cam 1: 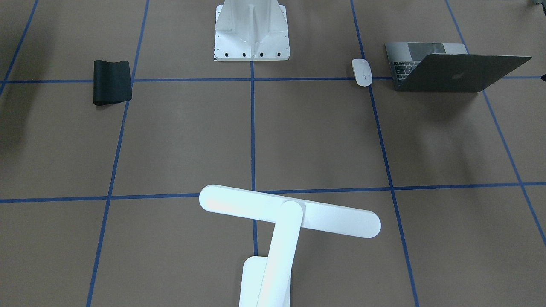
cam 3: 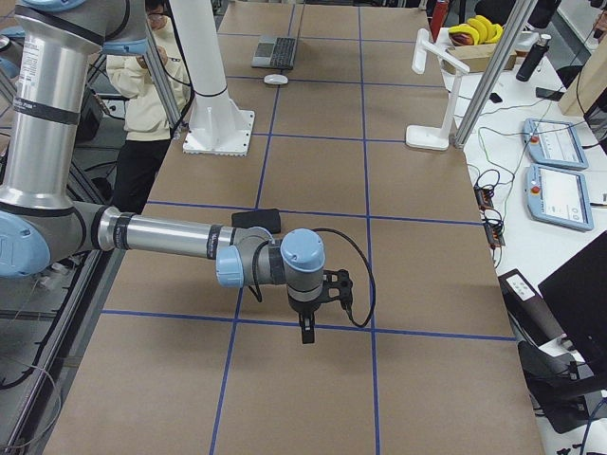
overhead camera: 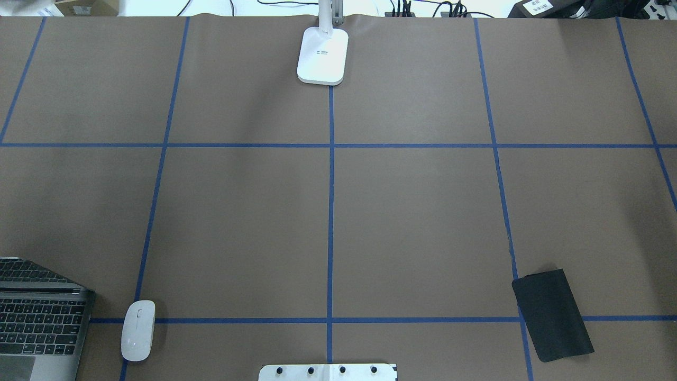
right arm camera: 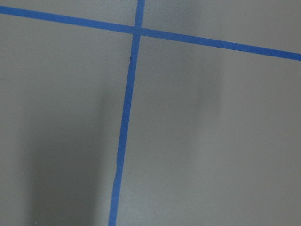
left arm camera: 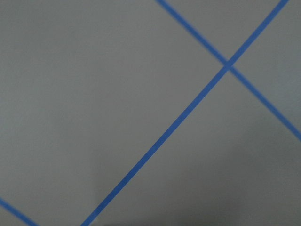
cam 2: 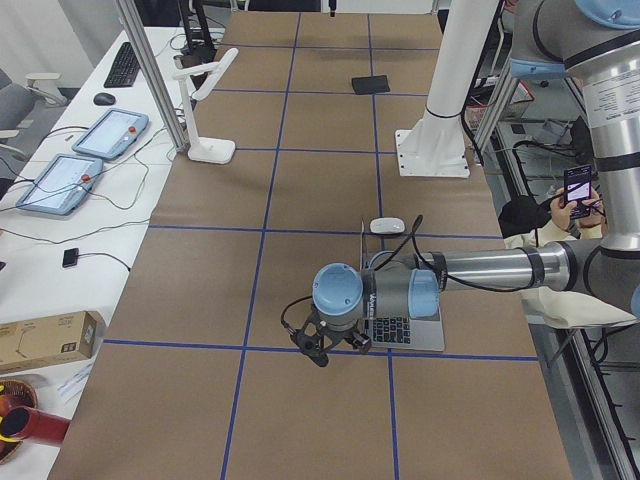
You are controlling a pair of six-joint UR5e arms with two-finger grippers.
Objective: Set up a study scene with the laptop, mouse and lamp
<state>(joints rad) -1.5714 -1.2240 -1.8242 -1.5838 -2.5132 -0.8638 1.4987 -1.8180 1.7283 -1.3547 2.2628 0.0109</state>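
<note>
The grey laptop (cam 1: 456, 72) stands open at the table's near left corner (overhead camera: 37, 317). The white mouse (cam 1: 361, 72) lies just beside it (overhead camera: 138, 330). At the far middle edge stands the white lamp (cam 1: 290, 213), its base (overhead camera: 322, 55) on the paper. My left gripper (cam 2: 320, 350) hangs low over the table beyond the laptop (cam 2: 405, 330), seen only from the side, and it is open. My right gripper (cam 3: 305, 327) hovers over bare paper past the black mat (cam 3: 256, 220); its state cannot be told. Both wrist views show only paper and blue tape.
A black mat (overhead camera: 552, 315) lies at the near right. The white bolted pedestal (cam 1: 251, 32) stands at the robot's edge, in the middle. A person (cam 2: 575, 190) with a phone stands behind the robot. Tablets (cam 3: 560, 142) and cables lie on the side desk.
</note>
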